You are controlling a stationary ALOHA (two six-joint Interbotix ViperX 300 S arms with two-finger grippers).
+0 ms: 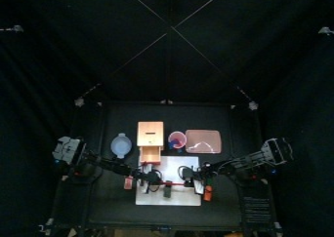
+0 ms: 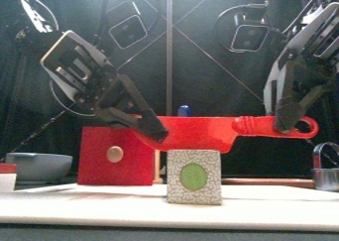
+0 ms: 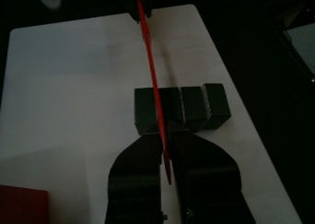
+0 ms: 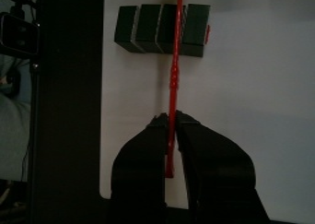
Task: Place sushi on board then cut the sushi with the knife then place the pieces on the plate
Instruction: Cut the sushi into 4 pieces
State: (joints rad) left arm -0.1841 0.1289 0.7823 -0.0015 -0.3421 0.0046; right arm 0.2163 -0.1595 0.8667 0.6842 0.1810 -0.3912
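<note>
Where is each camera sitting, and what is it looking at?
Top: high above, looking down at the white board; an arm shows on each side.
Front: at the table's front edge, looking level at the sushi roll; the left gripper and right gripper hold the red knife.
Left wrist: on the left arm, looking along the knife; its own jaws show, shut on it.
Right wrist: on the right arm, likewise from the opposite end.
Shared: both wrist views see the knife over the sushi roll.
</note>
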